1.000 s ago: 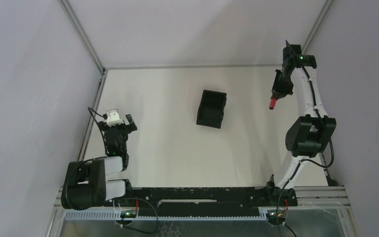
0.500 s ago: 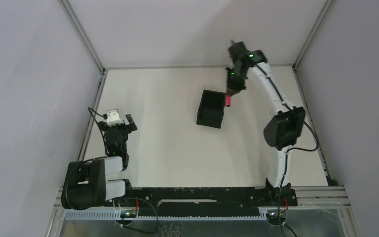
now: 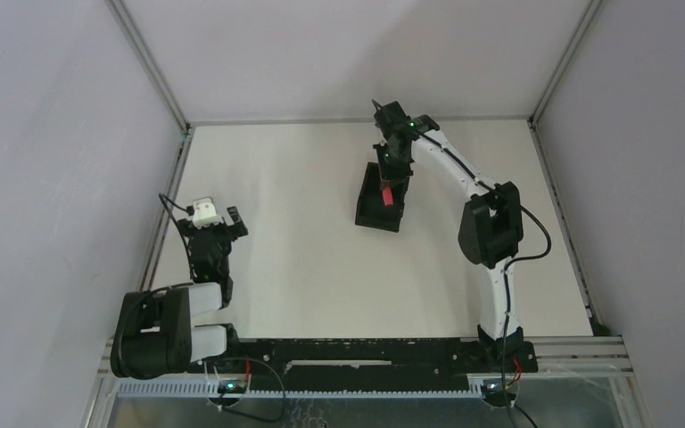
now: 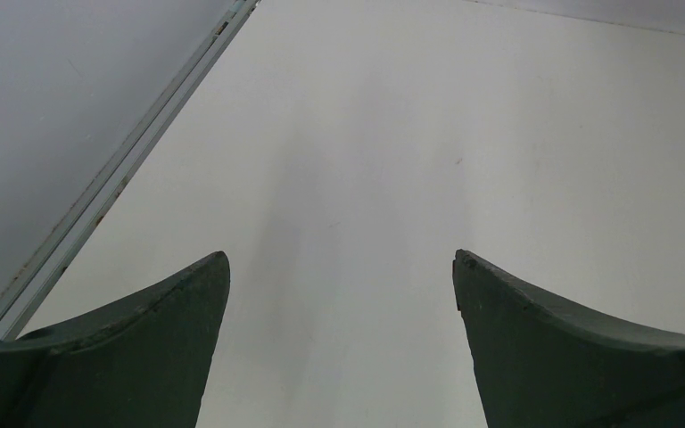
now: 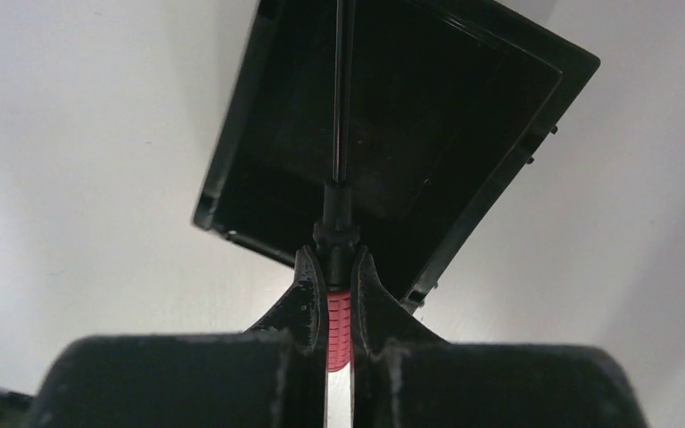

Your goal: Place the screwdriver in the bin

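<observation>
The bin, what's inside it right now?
The visible dark floor of the bin looks bare. The screwdriver, gripped by the right pincer, points over the opening. The floor under the shaft and pincer is covered.

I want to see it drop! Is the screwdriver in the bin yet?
Not yet. Done: the screwdriver is off the table, gripped by its red handle in the right hand. Happening now: it hangs over the bin, shaft pointing inside. Left to do: open the hand and drop it in.
</observation>
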